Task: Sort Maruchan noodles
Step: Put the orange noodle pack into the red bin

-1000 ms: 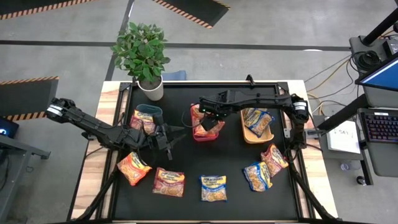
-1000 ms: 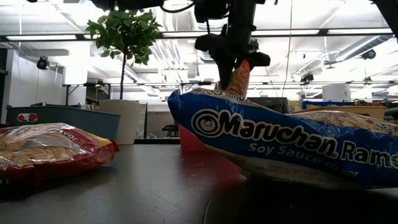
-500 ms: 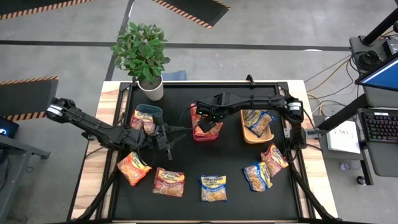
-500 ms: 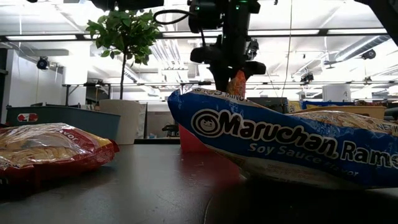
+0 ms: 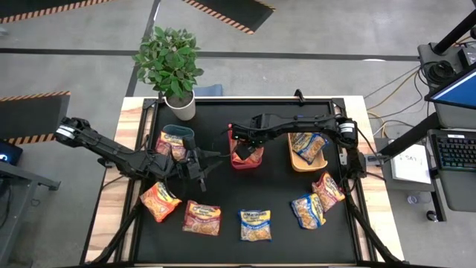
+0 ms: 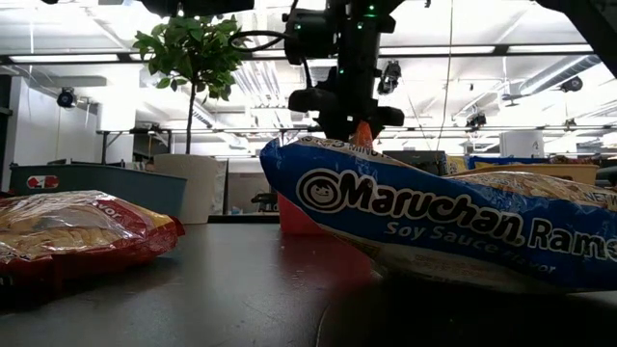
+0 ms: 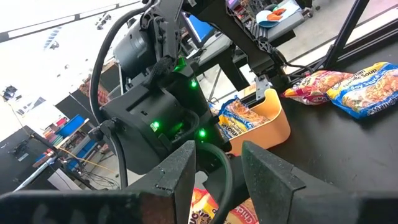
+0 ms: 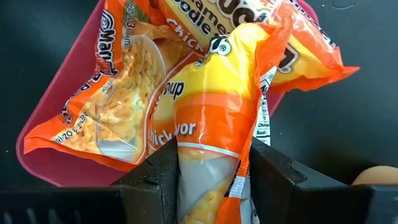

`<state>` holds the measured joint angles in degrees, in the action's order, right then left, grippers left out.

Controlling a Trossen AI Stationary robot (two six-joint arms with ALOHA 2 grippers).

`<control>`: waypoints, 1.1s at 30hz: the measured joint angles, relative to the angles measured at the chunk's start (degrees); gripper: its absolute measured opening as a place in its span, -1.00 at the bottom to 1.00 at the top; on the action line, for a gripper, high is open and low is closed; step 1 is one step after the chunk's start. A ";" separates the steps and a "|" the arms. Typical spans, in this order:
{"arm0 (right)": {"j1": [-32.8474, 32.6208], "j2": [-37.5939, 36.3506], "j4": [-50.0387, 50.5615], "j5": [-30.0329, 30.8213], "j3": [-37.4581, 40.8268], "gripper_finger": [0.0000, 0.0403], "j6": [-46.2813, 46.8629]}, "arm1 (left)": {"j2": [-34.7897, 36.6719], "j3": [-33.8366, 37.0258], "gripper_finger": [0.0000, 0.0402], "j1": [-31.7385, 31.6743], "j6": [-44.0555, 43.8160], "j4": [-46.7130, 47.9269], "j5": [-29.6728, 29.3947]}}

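My right gripper [image 5: 242,149] hangs over the red bin [image 5: 256,164], shut on an orange Maruchan packet [image 8: 217,106]. In the low view that packet [image 6: 362,133] shows just below the gripper [image 6: 347,114]. Another orange packet [image 8: 112,106] lies in the red bin [image 8: 43,162]. My left gripper [image 5: 210,158] waits open and level beside the teal bin [image 5: 178,132], which holds a red-pink packet. The tan bin [image 5: 294,160] holds a blue-and-yellow packet [image 5: 306,144]. Several packets lie flat along the table's near side, among them a blue one [image 5: 254,224]. My right gripper pinches the orange packet's crumpled upper end [image 8: 208,171] between its two fingers. The fingers [image 8: 277,177] come from above, pointing steeply down. The packet hangs below them with its lower end [image 8: 249,43] down in the red bin, over the packet lying there.
A potted plant [image 5: 172,67] stands at the table's far left corner. Close to the low camera lie a blue packet [image 6: 434,226] and a red one [image 6: 77,231]. Loose packets [image 5: 158,201] [image 5: 202,217] [image 5: 309,211] [image 5: 328,190] lie on the black mat [image 5: 282,201].
My right gripper has come down toward the red bin and a little toward the table's left edge, still shut on the orange packet. The packet has sunk with it, and less of it shows above the blue packet in the low view.
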<state>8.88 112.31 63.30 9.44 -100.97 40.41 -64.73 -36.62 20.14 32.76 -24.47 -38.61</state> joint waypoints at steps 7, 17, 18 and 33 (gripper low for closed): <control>0.00 -0.10 -1.11 0.63 0.09 -0.29 -0.42 | 0.00 0.00 -0.42 0.00 0.02 0.02 0.00; 0.00 0.31 -3.49 1.34 0.47 -0.28 -0.57 | 0.00 0.00 -0.42 0.00 0.01 0.02 0.00; 0.00 0.33 -3.53 1.33 0.48 -0.28 -0.60 | 0.00 0.00 -0.42 0.00 0.02 0.04 0.00; -0.11 -0.29 -2.02 0.84 0.12 -0.03 -2.80 | 0.00 0.00 -0.42 0.00 0.02 0.05 0.00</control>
<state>8.78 112.02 61.28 10.28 -100.84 37.60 -64.73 -36.62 20.14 32.77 -24.42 -38.61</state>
